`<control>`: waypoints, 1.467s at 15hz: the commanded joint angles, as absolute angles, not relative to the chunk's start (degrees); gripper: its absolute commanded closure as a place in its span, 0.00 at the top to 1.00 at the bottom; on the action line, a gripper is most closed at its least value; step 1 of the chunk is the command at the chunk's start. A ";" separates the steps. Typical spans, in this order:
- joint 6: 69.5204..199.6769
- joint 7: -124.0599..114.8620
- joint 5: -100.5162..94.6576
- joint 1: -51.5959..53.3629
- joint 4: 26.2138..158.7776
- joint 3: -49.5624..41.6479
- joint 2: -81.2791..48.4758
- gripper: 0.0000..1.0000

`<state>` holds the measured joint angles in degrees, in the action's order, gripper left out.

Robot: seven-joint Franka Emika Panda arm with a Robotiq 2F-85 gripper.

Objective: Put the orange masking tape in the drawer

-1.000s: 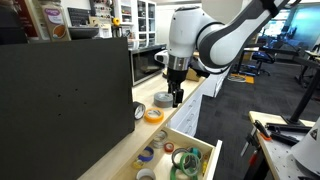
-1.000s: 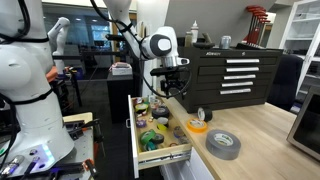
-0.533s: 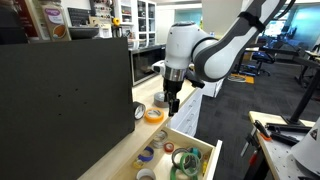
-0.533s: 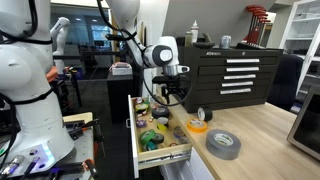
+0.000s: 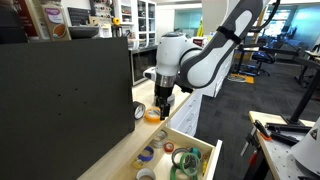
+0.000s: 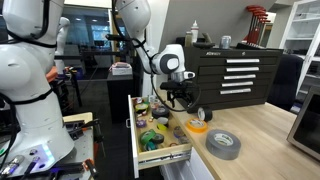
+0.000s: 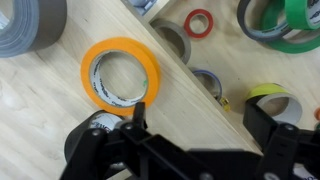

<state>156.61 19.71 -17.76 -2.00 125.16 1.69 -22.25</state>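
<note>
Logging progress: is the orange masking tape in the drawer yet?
Out. The orange masking tape lies flat on the wooden counter beside the open drawer.

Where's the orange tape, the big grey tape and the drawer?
orange tape point(image 7: 120, 46), wrist view, top of its ring.
grey tape point(image 7: 48, 28), wrist view, its grey band.
drawer point(image 6: 165, 157), an exterior view, its pale front.

My pale wooden counter point(image 6: 275, 150) carries a big matte-black box point(image 5: 65, 95) along one long edge. The box is a black metal tool chest with silver drawer handles point(image 6: 235, 78). Dark grey carpet floor point(image 5: 235, 130) runs beyond the open edge, under bright office light.
</note>
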 commanded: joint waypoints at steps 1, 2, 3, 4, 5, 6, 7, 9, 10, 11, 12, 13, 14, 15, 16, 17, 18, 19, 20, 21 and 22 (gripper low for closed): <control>157.31 23.36 -16.03 -3.62 121.07 2.31 -25.64 1.00; 157.12 23.93 -15.58 -4.03 120.38 2.48 -26.31 1.00; 156.96 24.50 -15.23 -4.30 119.74 2.56 -26.87 1.00; 156.91 25.03 -14.85 -4.70 119.16 2.66 -27.60 1.00; 156.92 25.69 -14.34 -5.25 118.67 2.94 -28.21 1.00; 157.14 25.80 -14.38 -5.43 118.63 2.82 -28.58 1.00; 157.59 26.48 -14.28 -5.86 118.77 2.93 -28.84 1.00; 157.39 27.09 -14.02 -6.49 118.52 3.04 -29.47 1.00; 157.44 27.35 -13.90 -6.80 118.40 3.14 -29.77 1.00; 157.42 27.64 -13.64 -7.19 118.36 3.38 -30.05 1.00; 157.45 28.08 -13.37 -7.56 118.31 3.61 -30.35 1.00; 157.45 28.58 -13.12 -7.85 118.23 3.79 -30.64 1.00; 157.33 29.13 -12.69 -8.32 118.05 4.23 -30.97 1.00; 157.27 29.49 -12.53 -8.54 117.78 4.37 -31.40 1.00; 157.08 29.99 -12.20 -8.94 117.33 4.75 -32.01 1.00; 156.95 30.39 -11.94 -9.30 116.85 5.09 -32.63 1.00; 156.70 30.83 -11.82 -9.50 116.25 5.27 -33.29 1.00; 156.72 31.21 -11.73 -9.70 115.73 5.43 -33.89 1.00; 156.85 31.66 -11.78 -9.90 115.19 5.60 -34.58 1.00; 156.96 31.98 -12.06 -9.95 114.75 5.55 -35.16 1.00; 157.10 32.14 -12.36 -9.91 114.27 5.41 -35.74 1.00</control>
<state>156.61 29.69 -12.83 -8.52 116.43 4.33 -33.65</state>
